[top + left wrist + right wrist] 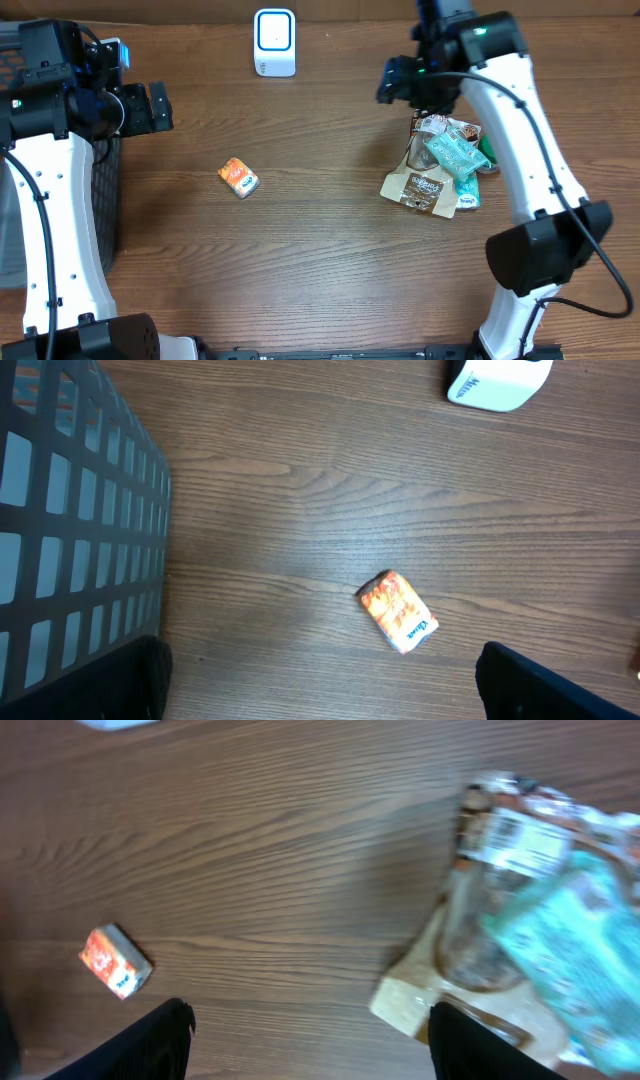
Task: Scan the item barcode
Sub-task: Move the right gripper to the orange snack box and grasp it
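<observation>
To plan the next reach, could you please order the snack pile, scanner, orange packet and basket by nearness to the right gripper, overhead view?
1. snack pile, close by the right gripper, right side
2. scanner, top centre
3. orange packet, left of centre
4. basket, far left

Even bright lighting, soft faint shadows, right wrist view motion-blurred
</observation>
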Motion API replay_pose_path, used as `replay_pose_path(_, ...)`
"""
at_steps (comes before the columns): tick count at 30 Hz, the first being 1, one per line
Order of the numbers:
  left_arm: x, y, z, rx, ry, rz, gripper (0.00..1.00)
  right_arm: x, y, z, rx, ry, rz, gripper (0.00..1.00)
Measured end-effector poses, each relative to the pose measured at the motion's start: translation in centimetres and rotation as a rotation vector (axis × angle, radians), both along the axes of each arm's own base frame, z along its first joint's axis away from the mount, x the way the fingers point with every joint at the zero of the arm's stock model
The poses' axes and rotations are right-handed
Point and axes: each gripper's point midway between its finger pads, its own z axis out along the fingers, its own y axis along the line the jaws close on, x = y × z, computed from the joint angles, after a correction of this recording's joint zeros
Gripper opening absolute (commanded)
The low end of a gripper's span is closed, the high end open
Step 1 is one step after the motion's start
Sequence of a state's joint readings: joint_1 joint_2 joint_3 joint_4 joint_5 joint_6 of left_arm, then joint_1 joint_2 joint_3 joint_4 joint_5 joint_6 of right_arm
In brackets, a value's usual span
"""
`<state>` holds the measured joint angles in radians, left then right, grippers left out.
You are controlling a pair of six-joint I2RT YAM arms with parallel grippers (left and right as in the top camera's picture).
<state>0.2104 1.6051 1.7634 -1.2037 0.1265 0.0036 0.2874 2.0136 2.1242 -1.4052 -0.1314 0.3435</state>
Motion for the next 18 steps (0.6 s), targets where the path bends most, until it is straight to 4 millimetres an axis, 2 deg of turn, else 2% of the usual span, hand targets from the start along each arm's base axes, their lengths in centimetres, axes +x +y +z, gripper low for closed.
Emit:
replay_pose_path(6,0.0,0.0,0.0,0.0,0.0,0.0,1.0,0.8,4.9,-0.7,0.025,-0.062,0.096,0.73)
replay_pose_path(11,0.0,0.0,0.0,0.0,0.0,0.0,1.0,1.6,10.2,-1.2,0.104,-0.139,0.191,0.73)
replay_pose_path(15,0.0,0.0,0.0,0.0,0.0,0.0,1.0,1.7,14.9,-2.8,0.179,-0.178,0.266,0.72)
replay_pose_path(18,0.0,0.0,0.0,0.0,0.0,0.0,0.99,0.7,18.3,-4.7,0.216,-0.173,0.314,0.69)
